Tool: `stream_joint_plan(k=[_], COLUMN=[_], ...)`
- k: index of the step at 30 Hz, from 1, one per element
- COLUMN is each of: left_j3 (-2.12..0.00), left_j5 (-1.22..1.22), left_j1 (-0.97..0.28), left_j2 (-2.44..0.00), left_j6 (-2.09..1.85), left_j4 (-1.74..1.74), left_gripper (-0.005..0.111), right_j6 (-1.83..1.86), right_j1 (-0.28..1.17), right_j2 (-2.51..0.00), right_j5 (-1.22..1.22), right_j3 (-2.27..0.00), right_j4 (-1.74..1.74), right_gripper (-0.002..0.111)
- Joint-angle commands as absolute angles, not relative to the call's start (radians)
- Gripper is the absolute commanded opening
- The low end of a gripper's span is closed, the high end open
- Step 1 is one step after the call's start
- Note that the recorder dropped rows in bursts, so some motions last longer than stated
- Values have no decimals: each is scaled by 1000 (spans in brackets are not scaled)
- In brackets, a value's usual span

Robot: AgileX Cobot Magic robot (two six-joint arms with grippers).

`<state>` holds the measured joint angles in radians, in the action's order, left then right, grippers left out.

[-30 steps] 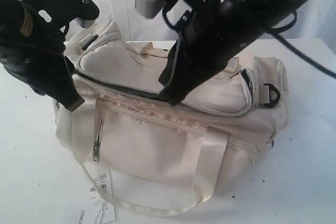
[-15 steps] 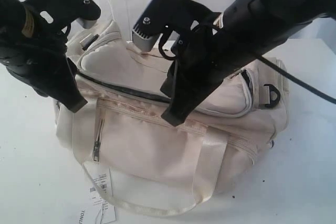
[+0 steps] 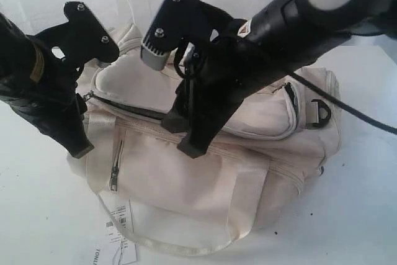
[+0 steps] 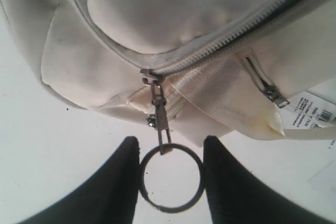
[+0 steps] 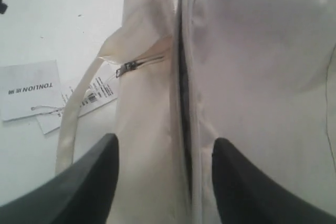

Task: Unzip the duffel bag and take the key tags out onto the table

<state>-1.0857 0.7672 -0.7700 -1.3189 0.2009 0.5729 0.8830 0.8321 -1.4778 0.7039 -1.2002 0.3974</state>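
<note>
Your duffel bag (image 3: 248,153) lies across the middle of the exterior view on the white counter (image 3: 37,215), with its paper hangtag (image 3: 118,216) trailing toward the lower left. The left end effector (image 4: 170,145) sits low at the bag's left end. Its fingers (image 4: 113,182) press against opposite sides of the metal ring (image 4: 170,209) on the zip pull, so it looks narrowed onto that ring. The pull runs straight out from the slider (image 4: 152,78), which suggests you are hauling the slider round the end of the bag to free the whole opening. The right end effector (image 5: 165,140) hangs just above the centre of the bag, half open and holding nothing. It is lined up along the dark slit (image 5: 184,103) where the zip is parted, probably so it can go in once there is room. The key tags show in no view; I judge they are inside the bag. The slit looks narrow, so widen it before you reach in.
</note>
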Motion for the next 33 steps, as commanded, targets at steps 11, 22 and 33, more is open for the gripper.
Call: stream_joint_plan(k=[11, 22, 33], left_j3=[-1077, -1077, -1077], left_j5=[777, 770, 762], left_j1=[-769, -769, -718], left_j2=[-1308, -1308, -1308], left_j6=[201, 201, 203], left_j4=[589, 634, 643], left_gripper=[18, 18, 18], right_j6=[778, 751, 709], right_j1=[898, 898, 898], right_j2=[-1647, -1649, -1613], right_j5=[554, 659, 792], right_j3=[-1195, -1195, -1195], right_j4=[226, 164, 79], right_gripper=[39, 0, 0])
